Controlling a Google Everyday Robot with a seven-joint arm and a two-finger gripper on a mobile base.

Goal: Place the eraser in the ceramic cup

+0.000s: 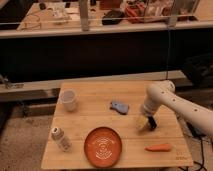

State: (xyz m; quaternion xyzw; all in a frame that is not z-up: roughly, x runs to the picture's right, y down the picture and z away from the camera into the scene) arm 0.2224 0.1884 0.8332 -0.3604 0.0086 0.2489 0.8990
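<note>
The small plain white ceramic cup (pixel 68 99) stands upright near the table's far left corner. A small blue-grey eraser (pixel 119 106) lies flat near the middle of the wooden table (pixel 90 125). My gripper (pixel 146 124) hangs from the white arm (pixel 170 100) just above the table, to the right of the eraser and a short gap from it, far from the cup.
An orange plate (pixel 103 145) sits at the front centre. A white bottle with a label (pixel 60 138) stands at the front left. An orange carrot (pixel 158 147) lies at the front right. A dark bench with clutter runs behind the table.
</note>
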